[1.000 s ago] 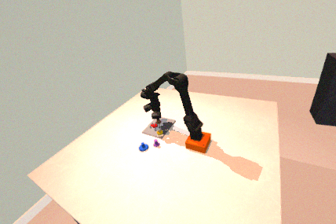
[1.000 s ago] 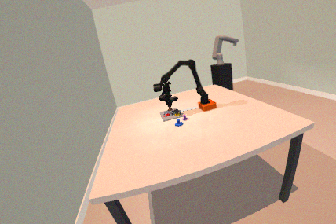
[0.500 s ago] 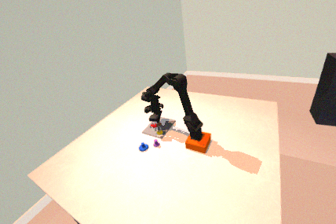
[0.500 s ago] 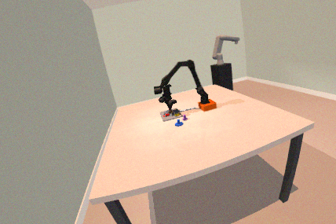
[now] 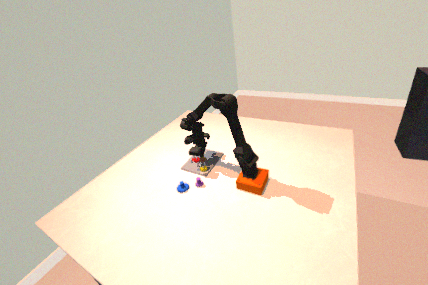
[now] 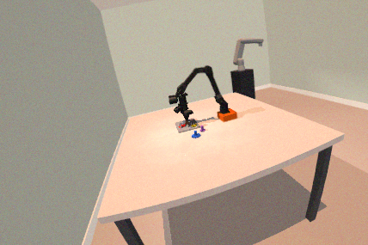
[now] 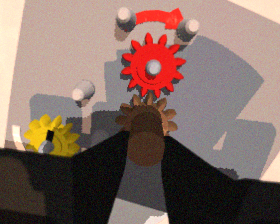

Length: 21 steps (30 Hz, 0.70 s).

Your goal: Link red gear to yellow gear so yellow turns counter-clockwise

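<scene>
The gripper is shut on the brown gear's upright handle. The brown gear is low over the grey board, its teeth close to the red gear; its underside and any peg below are hidden. The red gear sits on a peg beside the red arrow. The yellow gear with a black stripe is at the wrist view's left, partly behind a finger. A blue gear and a purple gear stand on the table.
Empty pegs show in the wrist view: one peg left of the red arrow, another peg right of it, and a peg above the yellow gear. Shadow covers the board between the yellow and brown gears. The arm's orange base stands beyond the board.
</scene>
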{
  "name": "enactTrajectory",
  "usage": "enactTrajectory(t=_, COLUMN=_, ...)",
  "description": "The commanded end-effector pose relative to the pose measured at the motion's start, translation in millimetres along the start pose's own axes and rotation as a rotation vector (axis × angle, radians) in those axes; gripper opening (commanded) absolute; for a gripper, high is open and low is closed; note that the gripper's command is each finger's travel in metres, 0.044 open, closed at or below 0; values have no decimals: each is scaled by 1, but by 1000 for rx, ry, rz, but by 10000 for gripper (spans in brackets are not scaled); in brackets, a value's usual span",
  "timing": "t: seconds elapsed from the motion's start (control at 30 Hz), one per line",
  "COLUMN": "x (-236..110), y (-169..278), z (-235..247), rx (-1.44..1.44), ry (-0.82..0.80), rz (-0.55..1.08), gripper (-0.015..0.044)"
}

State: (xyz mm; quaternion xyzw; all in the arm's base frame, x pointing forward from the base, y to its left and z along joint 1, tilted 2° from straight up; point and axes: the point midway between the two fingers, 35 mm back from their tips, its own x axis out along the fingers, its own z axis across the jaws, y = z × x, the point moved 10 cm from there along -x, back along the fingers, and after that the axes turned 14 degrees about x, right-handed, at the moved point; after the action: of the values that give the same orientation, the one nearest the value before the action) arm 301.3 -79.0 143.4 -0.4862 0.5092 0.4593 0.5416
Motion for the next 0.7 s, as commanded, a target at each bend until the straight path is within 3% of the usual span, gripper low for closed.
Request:
enactTrajectory(t=0.0, x=1, y=0, z=1, rx=-73, ry=-4, rz=0, gripper=0)
enactTrajectory(t=0.4, x=3, y=1, z=0, rx=-383, ry=-4, rz=0, gripper=0)
enactTrajectory(t=0.67, x=5, y=0, z=0, rx=-343, ry=-4, rz=0, gripper=0)
